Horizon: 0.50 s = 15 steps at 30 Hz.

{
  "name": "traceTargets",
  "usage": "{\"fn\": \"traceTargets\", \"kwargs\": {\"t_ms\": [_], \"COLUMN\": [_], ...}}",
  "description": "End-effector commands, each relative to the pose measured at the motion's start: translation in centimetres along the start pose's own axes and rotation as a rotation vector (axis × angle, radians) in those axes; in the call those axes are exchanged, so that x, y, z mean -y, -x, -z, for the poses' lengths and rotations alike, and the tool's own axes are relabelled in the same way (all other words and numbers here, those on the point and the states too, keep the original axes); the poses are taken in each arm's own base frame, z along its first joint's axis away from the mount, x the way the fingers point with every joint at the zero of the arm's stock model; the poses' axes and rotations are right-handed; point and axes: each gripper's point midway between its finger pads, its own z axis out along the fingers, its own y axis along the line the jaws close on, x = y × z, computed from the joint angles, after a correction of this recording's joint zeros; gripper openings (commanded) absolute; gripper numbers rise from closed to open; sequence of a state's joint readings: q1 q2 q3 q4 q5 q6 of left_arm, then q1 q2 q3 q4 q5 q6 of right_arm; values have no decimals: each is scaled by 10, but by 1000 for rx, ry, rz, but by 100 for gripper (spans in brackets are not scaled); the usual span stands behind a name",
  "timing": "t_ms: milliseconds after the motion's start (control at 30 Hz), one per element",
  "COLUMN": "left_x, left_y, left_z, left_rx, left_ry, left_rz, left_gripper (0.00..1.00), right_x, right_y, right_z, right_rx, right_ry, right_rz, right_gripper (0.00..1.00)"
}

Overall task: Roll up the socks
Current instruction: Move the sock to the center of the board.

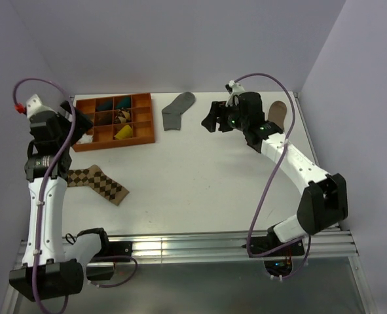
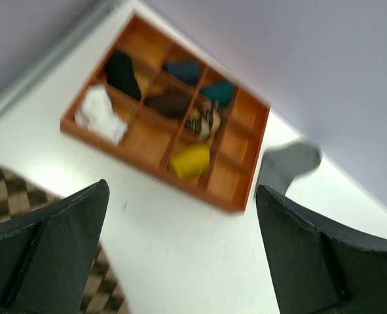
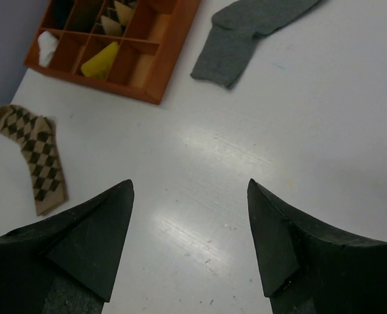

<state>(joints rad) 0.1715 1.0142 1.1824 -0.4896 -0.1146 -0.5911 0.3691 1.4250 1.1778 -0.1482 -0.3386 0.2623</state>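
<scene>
Black sock (image 2: 122, 73) shows from left wrist, not overhead.

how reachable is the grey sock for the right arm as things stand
Probably yes. The right gripper, jaws open, hovers just beside the grey sock, which lies flat on the table with nothing between them; the orange tray sits off to the sock's side.
</scene>
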Motion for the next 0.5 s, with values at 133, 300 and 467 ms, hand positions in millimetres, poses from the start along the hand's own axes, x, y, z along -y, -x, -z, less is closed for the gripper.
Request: {"fn": "traceTargets", "kwargs": {"t_ms": [133, 300, 467], "left_x": [-9, -9, -7], "left_y": [-66, -100, -114], "left_z": [23, 21, 22], "left_rx": [-88, -129, -145], "left_ry": [-53, -108, -132], "left_rz": [-105, -98, -107], "left_gripper": [99, 100, 98], "right_x": [23, 19, 25], "right_y": [29, 24, 15], "right_z": [-55, -91, -134], "right_rx": [63, 53, 59], "right_ry": [-100, -53, -29], "right_rz": [-12, -104, -228], "right_gripper": [75, 73, 72]}}
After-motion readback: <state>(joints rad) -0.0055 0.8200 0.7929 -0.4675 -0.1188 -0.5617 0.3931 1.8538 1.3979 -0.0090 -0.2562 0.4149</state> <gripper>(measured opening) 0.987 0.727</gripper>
